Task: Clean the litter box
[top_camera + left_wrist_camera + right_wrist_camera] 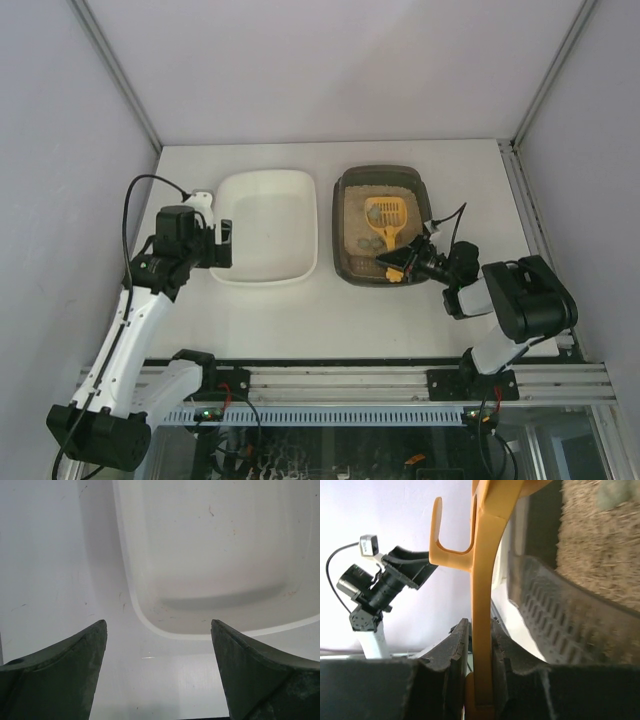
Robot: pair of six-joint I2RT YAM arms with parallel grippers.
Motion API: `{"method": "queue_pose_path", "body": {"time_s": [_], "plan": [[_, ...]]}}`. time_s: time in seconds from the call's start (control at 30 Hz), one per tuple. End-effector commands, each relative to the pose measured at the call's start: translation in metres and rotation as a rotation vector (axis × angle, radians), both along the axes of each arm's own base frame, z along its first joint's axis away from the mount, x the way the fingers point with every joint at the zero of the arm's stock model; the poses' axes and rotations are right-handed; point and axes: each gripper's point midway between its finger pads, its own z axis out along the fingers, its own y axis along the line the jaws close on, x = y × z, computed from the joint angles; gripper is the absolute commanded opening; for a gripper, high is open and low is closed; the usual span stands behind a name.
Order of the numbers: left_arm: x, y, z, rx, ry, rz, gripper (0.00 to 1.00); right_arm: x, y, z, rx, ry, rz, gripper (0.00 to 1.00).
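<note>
The dark grey-brown litter box (345, 262) with beige litter sits right of centre; its ribbed rim also shows in the right wrist view (555, 625). A yellow slotted scoop (387, 220) lies over the litter, a grey clump on its blade. My right gripper (410, 262) is shut on the scoop's handle (482, 605) at the box's near edge. A grey clump (371, 243) lies in the litter by the scoop. My left gripper (222, 244) is open and empty, at the left edge of the white tub (265, 238), above the table by the tub's corner (150, 622).
The white tub is empty and stands just left of the litter box. Grey walls close in on the left, right and back. A rail (380, 385) runs along the near edge of the table.
</note>
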Motion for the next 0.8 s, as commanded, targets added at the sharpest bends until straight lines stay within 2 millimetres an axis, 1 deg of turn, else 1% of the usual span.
{"method": "queue_pose_path", "body": {"time_s": [0.0,0.07,0.1,0.17,0.2,0.23,0.27,0.33,0.37,0.43,0.5,0.6,0.63,0.67,0.73,0.77], "plan": [[0.002,0.008,0.001,0.023,-0.032,0.024,0.88,-0.005,0.017,0.042,0.039,-0.182,0.090,0.00],[0.002,0.007,0.001,0.019,-0.036,0.025,0.88,-0.001,0.002,0.048,0.042,-0.213,0.030,0.00],[0.002,0.007,0.001,0.017,-0.039,0.025,0.88,-0.001,0.000,0.050,0.037,-0.226,0.020,0.00],[0.001,0.006,-0.001,0.010,-0.041,0.022,0.88,-0.010,0.014,0.048,-0.010,-0.261,0.089,0.00],[0.002,0.006,0.000,0.010,-0.043,0.021,0.88,-0.017,0.021,0.043,-0.047,-0.247,0.126,0.00],[0.002,0.006,-0.001,0.011,-0.041,0.022,0.88,-0.019,0.022,0.042,-0.075,-0.257,0.135,0.00],[0.002,0.006,-0.002,0.010,-0.040,0.026,0.88,-0.017,0.017,0.042,-0.092,-0.256,0.115,0.00],[0.002,0.006,-0.003,0.008,-0.043,0.025,0.88,-0.009,-0.004,0.043,-0.097,-0.253,0.035,0.00],[0.002,0.006,-0.003,0.007,-0.044,0.025,0.88,-0.007,-0.010,0.040,-0.107,-0.239,0.016,0.00],[0.001,0.006,-0.004,0.006,-0.042,0.024,0.88,-0.012,-0.006,0.030,-0.151,-0.208,0.044,0.00],[0.001,0.006,-0.004,0.005,-0.043,0.023,0.88,-0.017,-0.002,0.026,-0.172,-0.210,0.079,0.00],[0.000,0.004,-0.004,0.002,-0.045,0.016,0.88,-0.011,-0.021,0.028,-0.141,-0.190,0.014,0.00],[0.000,0.005,-0.004,0.001,-0.048,0.016,0.88,-0.009,-0.024,0.026,-0.140,-0.183,0.002,0.00],[-0.001,0.004,-0.004,0.001,-0.050,0.014,0.88,-0.010,-0.024,0.023,-0.143,-0.173,0.006,0.00],[-0.002,0.005,-0.004,0.002,-0.054,0.014,0.88,-0.015,-0.016,0.016,-0.138,-0.152,0.039,0.00],[-0.002,0.005,-0.004,0.001,-0.054,0.013,0.88,-0.016,-0.015,0.017,-0.126,-0.151,0.050,0.00]]}}
